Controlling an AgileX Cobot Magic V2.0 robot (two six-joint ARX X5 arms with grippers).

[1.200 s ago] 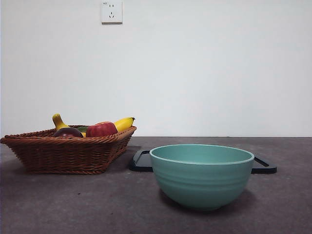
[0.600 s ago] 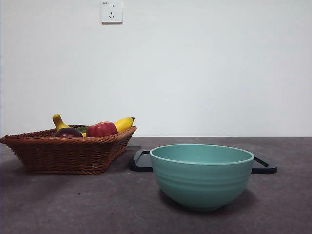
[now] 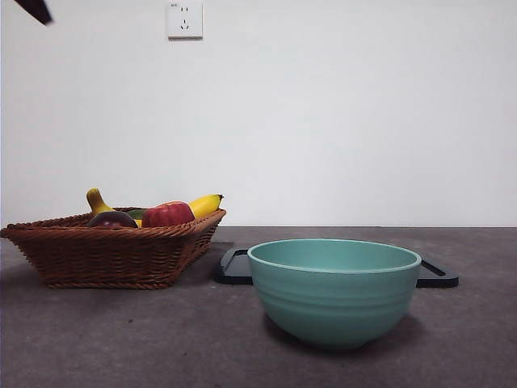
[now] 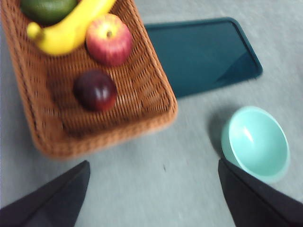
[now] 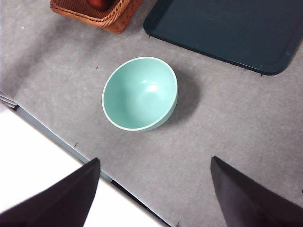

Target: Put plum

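In the front view, a black tip point(image 3: 35, 10) is showing at the top corner, high above the wicker basket point(image 3: 113, 255), where the plum point(image 3: 112, 219) is lying beside a red apple point(image 3: 168, 214) and a banana point(image 3: 205, 204). A teal bowl point(image 3: 334, 291) is standing in front of a dark tray point(image 3: 436, 275).

In the left wrist view, the left gripper point(image 4: 154, 189) is hanging with jaws spread wide and empty; the plum point(image 4: 95, 90) is sitting in the basket point(image 4: 156, 101) ahead of it, well apart, next to the apple point(image 4: 109, 39).

In the right wrist view, the right gripper point(image 5: 154, 189) is holding its jaws wide apart, empty, above the table, with the bowl point(image 5: 140, 93) ahead of them.
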